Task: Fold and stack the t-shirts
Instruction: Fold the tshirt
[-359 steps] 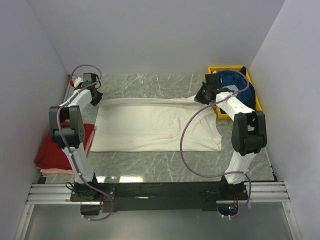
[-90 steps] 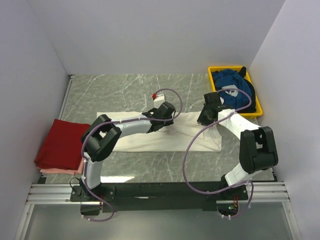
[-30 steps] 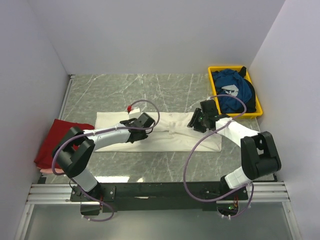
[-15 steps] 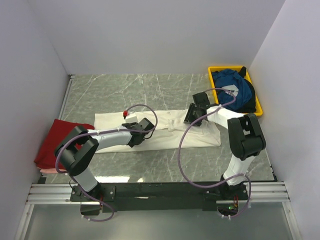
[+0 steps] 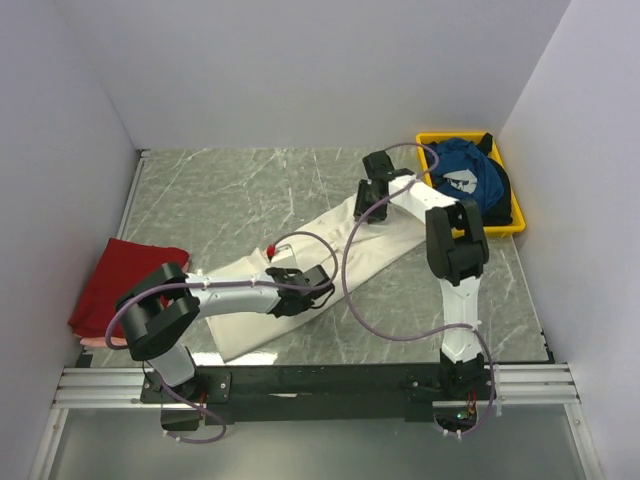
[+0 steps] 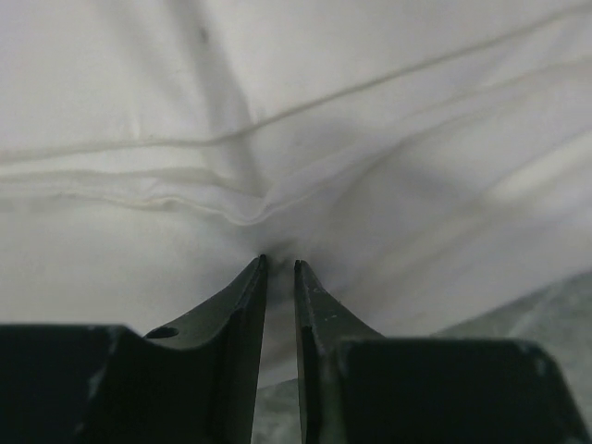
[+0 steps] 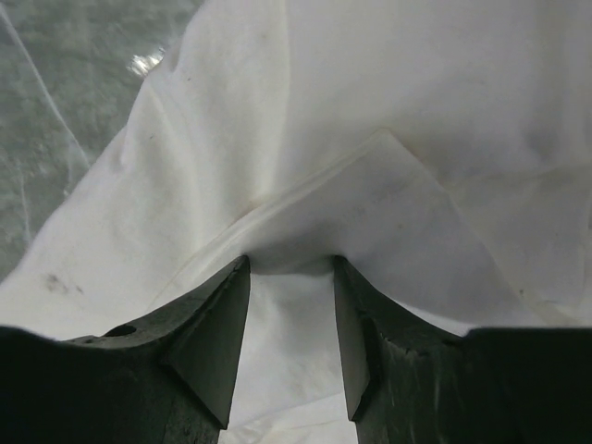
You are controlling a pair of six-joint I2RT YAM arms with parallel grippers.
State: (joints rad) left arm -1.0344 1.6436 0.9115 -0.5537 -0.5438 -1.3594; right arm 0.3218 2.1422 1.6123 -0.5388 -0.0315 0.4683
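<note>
The cream-white t-shirt point(image 5: 390, 238) lies folded into a long band, slanting across the table from near left to far right. My left gripper point(image 5: 320, 292) sits at the band's near edge. In the left wrist view the left gripper point(image 6: 278, 262) has its jaws almost together, pressing on the white t-shirt point(image 6: 370, 139). My right gripper point(image 5: 366, 208) presses on the far end. In the right wrist view the right gripper point(image 7: 290, 261) has its tips apart, pressed on the white t-shirt point(image 7: 388, 111). The dark red t-shirt point(image 5: 125, 280) lies folded at the left. The blue t-shirt point(image 5: 465, 185) is crumpled in the tray.
A yellow plastic tray point(image 5: 430, 140) stands at the far right against the wall. A pink layer point(image 5: 110, 343) shows under the red t-shirt. Purple cables loop over the white shirt from both arms. White walls close in the grey marble table point(image 5: 240, 180) on three sides.
Both grippers have dragged the white t-shirt from lying straight across to slanting. The left gripper moved toward the near edge and its jaws opened a little; the right gripper moved away and left.
</note>
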